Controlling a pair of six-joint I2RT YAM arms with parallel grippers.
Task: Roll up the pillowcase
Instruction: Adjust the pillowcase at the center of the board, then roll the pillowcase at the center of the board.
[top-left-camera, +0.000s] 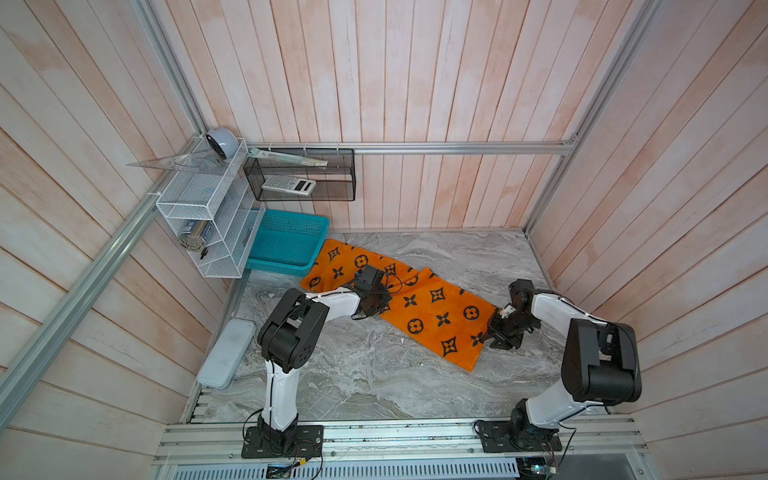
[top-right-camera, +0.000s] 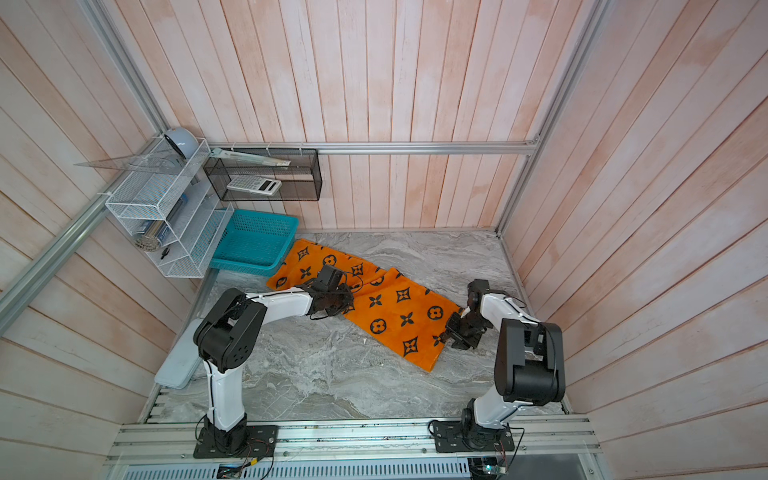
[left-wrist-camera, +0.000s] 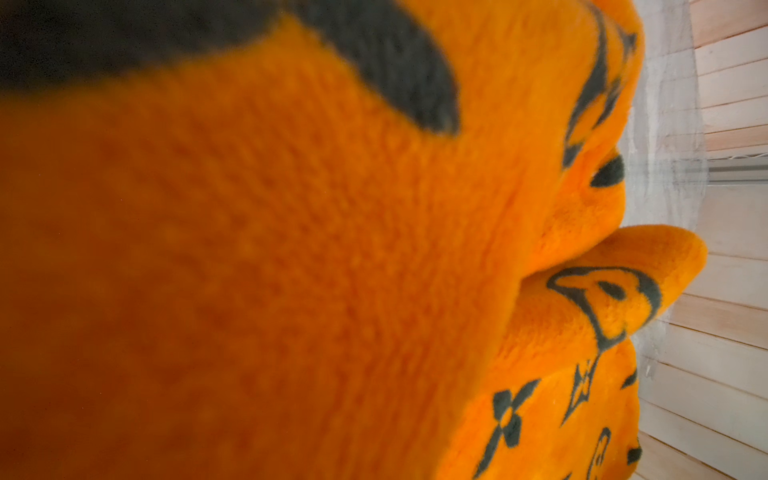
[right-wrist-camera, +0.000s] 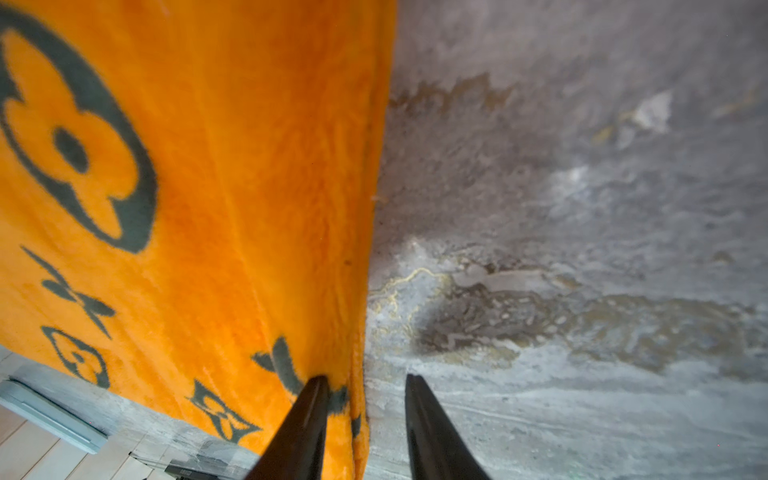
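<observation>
The orange pillowcase (top-left-camera: 432, 313) (top-right-camera: 395, 309) with black flower motifs lies stretched diagonally across the marble table, with a fold near its middle. My left gripper (top-left-camera: 374, 297) (top-right-camera: 332, 297) sits at the cloth's near edge, about halfway along. Bunched pillowcase fabric (left-wrist-camera: 291, 249) fills the left wrist view and hides the fingers, which are shut on the cloth. My right gripper (right-wrist-camera: 365, 378) (top-left-camera: 488, 332) is open at the pillowcase's right end. One of its fingers (right-wrist-camera: 307, 415) rests over the pillowcase (right-wrist-camera: 199, 199). The other finger is over bare marble, and the cloth's edge runs between the two.
A teal mesh basket (top-left-camera: 286, 243) touches the pillowcase's far left corner. A white wire shelf (top-left-camera: 208, 224) and a black mesh box holding a calculator (top-left-camera: 299, 176) hang on the wall. A grey flat case (top-left-camera: 227, 353) lies at the table's left edge. Wooden walls enclose the table.
</observation>
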